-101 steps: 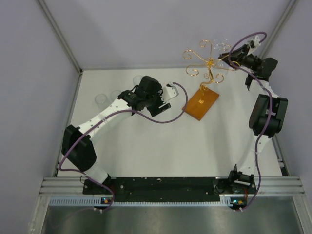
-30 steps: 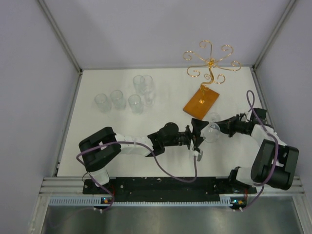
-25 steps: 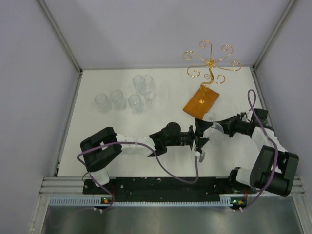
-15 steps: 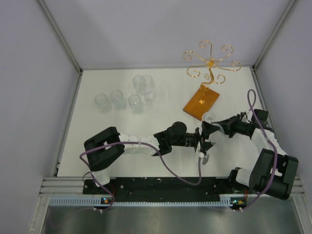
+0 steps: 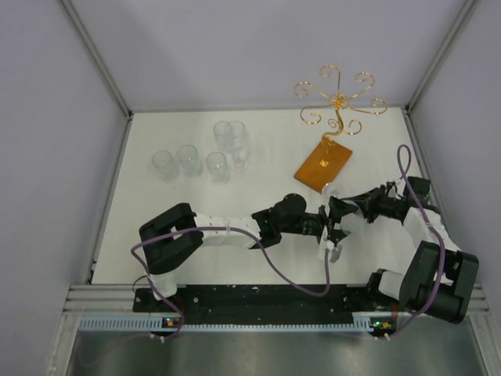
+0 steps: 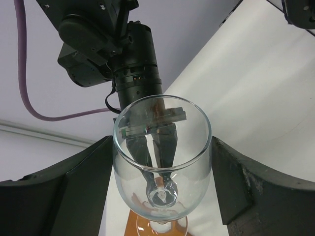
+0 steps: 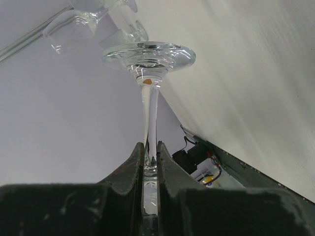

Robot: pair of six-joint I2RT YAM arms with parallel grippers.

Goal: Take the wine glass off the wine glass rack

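Glass status: wine glass (image 6: 162, 147) is off the rack (image 5: 337, 100) and in the air just on the arms' side of the rack's orange wooden base (image 5: 322, 165).

Right claw (image 7: 147, 147) is clamped on the stem. The right wrist view shows both fingers pinching it just above the bowl, with the foot pointing away from them.

Left claw (image 6: 162, 139) comes in from the side away from the rack, looking into the mouth of the bowl. Its jaws are spread wide, one on each side of the bowl and right at the glass. Can't tell whether they touch or grip it.

Five other clear glasses (image 5: 192, 159) stand on the white table (image 5: 266, 149), well left of the rack. No glasses hang on the rack's arms.
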